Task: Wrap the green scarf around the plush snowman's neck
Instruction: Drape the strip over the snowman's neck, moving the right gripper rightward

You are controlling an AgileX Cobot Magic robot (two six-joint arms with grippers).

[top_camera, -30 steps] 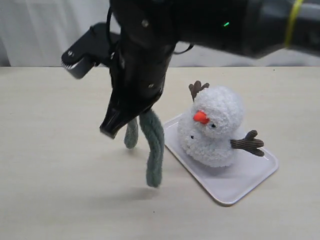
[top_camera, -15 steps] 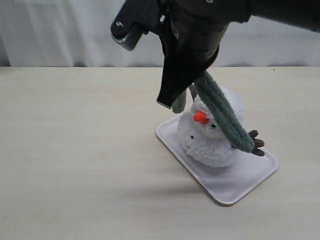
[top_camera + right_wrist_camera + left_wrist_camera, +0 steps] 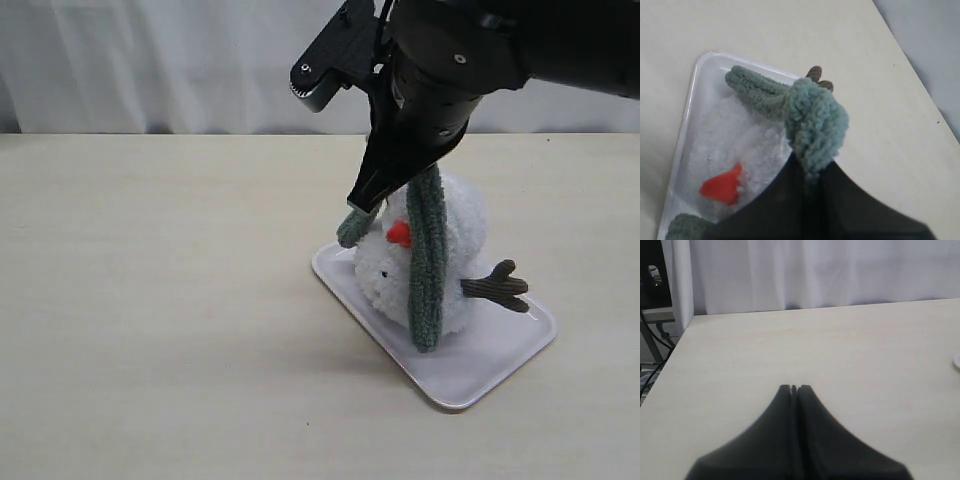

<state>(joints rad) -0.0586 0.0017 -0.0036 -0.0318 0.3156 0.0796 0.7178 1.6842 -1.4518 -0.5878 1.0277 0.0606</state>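
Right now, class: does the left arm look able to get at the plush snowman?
Probably not easily: the left gripper sits shut over the table, and the right gripper, holding the green scarf, crowds the plush snowman.

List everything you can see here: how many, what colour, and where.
scarf: one, dusty green, pinched in the right tool, long end hanging in front of the snowman
snowman: one, white with orange nose and brown arms, on the tray
tray: one, white, on the table
table: one, pale beige, under everything
curtain: one, white, behind the table
right tool: one, black, shut on the scarf above the snowman
left tool: one, black, shut, over the table
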